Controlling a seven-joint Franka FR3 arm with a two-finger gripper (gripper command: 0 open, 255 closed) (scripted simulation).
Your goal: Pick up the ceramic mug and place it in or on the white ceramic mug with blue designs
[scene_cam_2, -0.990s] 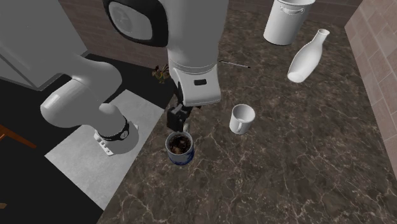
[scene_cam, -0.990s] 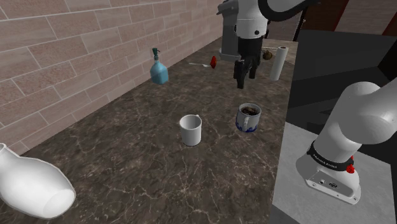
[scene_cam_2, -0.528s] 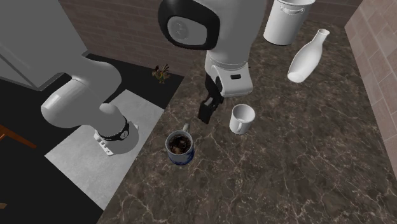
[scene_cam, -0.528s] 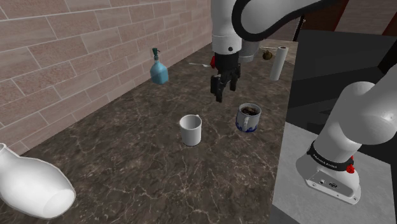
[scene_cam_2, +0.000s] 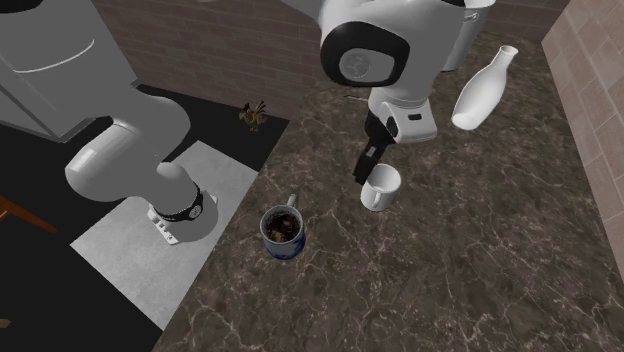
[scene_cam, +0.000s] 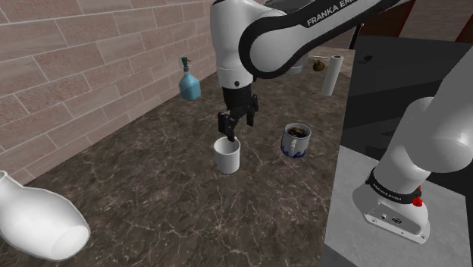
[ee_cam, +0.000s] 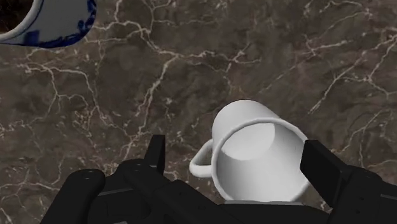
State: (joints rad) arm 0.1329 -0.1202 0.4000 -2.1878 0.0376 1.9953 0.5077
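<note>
Dark marble counter (scene_cam: pixel 151 174) under a brick wall (scene_cam: pixel 76 68) | we log the white mug (scene_cam: pixel 227 155) upright mid-counter, near the blue-patterned mug (scene_cam: pixel 296 140) but apart from it | gripper (scene_cam: pixel 236 130) at the white mug's rim, spread wide to either side, not clasping it | blue bottle (scene_cam: pixel 189 82) by the wall

lower link (scene_cam: pixel 428 144): glossy white, fat rounded elbow shape, lower right of the shoulder view.
base collar (scene_cam: pixel 390 191): black ring, small red mark, tiny white lettering.
base flange (scene_cam: pixel 396 220): white, flat, rounded corners, a few small dark ports on its side.
forearm (scene_cam: pixel 227 38): white shell edged by a curved black band, top middle of the shoulder view.
lettering (scene_cam: pixel 333 10): white capitals along the black band, "FRANKA EMI" readable.
joint cap (scene_cam_2: pixel 362 62): grey round disc with a black ring, top of the second exterior view.
wrist block (scene_cam_2: pixel 412 126): white, boxy, small dark slot on its face.
gripper (scene_cam: pixel 231 136): all black, blocky body.
fingers (ee_cam: pixel 156 151): black, flat, square-ended.
</note>
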